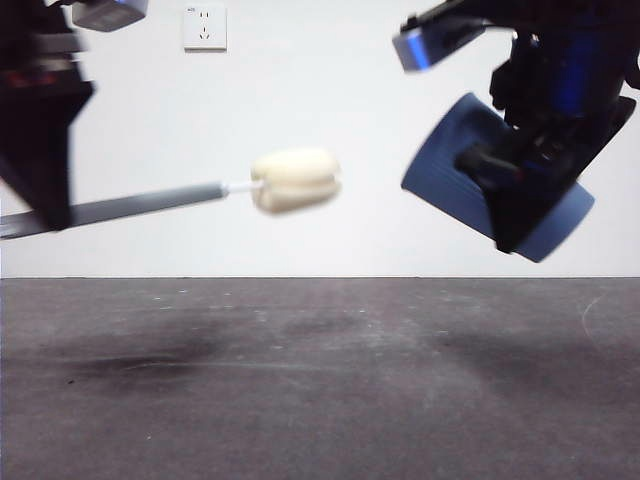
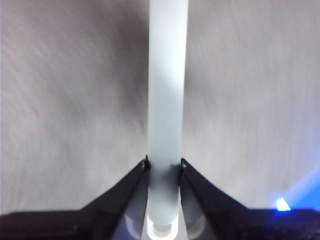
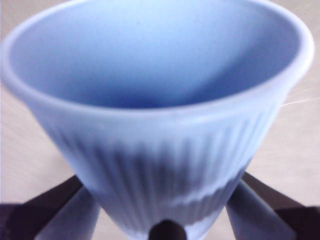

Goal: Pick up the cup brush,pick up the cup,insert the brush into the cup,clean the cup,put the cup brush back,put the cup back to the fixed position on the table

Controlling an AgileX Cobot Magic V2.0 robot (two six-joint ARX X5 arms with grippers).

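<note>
My left gripper (image 1: 50, 205) is shut on the grey handle of the cup brush (image 1: 150, 204) and holds it almost level, high above the table (image 1: 320, 400). Its cream-yellow sponge head (image 1: 296, 180) points toward the cup. In the left wrist view the pale handle (image 2: 167, 100) runs out from between the jaws (image 2: 164, 167). My right gripper (image 1: 520, 190) is shut on the blue ribbed cup (image 1: 450, 170), held in the air and tilted with its wide rim facing the brush. In the right wrist view the cup (image 3: 160, 115) fills the picture, its inside empty. A gap lies between sponge and rim.
A white wall with a power socket (image 1: 204, 27) stands behind the table. Soft shadows of both arms lie on the dark table surface.
</note>
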